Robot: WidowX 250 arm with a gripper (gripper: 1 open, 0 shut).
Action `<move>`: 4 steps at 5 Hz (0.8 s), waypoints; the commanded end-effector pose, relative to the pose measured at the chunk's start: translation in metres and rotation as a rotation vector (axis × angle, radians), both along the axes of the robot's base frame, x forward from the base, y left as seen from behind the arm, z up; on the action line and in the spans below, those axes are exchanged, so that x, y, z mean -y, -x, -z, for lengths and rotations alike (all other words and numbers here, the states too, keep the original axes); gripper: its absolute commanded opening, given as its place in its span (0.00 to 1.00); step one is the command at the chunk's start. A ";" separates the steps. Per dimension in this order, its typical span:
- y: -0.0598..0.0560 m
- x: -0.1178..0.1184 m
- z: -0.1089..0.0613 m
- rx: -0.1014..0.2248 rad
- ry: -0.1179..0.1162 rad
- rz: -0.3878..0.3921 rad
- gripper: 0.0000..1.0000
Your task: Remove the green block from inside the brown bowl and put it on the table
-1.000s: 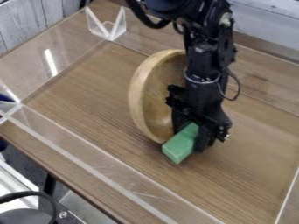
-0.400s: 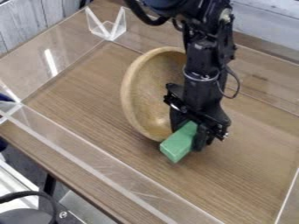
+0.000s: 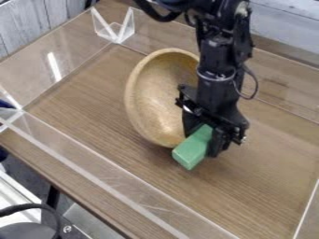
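Gripping the green block (image 3: 193,149), the gripper (image 3: 204,142) (jaws clamped) hangs beside the tipped brown bowl (image 3: 155,93).

Black arm reaching down, tool (image 3: 200,142) pointing straight down — fingers clamped, partly closed

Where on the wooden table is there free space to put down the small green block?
Bare wood-grain table lies left of the tilted round tan wooden bowl, up to the clear acrylic walls. More bare wood lies on the right, beyond the black gripper. It is crowded where the gripper holds the bright-green rectangular block against the bowl's lower rim.
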State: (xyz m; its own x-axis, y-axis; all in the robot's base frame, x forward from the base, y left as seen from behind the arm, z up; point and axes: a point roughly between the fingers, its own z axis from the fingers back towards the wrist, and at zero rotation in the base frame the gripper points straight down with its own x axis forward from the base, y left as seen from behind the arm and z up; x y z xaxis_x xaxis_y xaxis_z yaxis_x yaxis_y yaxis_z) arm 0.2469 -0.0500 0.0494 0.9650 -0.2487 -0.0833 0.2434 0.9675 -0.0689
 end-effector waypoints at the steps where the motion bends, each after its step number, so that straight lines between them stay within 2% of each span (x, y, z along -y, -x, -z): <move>1: -0.009 0.011 -0.023 0.084 0.019 0.017 0.00; 2: -0.006 0.019 -0.024 0.086 0.027 0.040 0.00; 4: -0.002 0.051 -0.014 0.076 0.042 0.112 0.00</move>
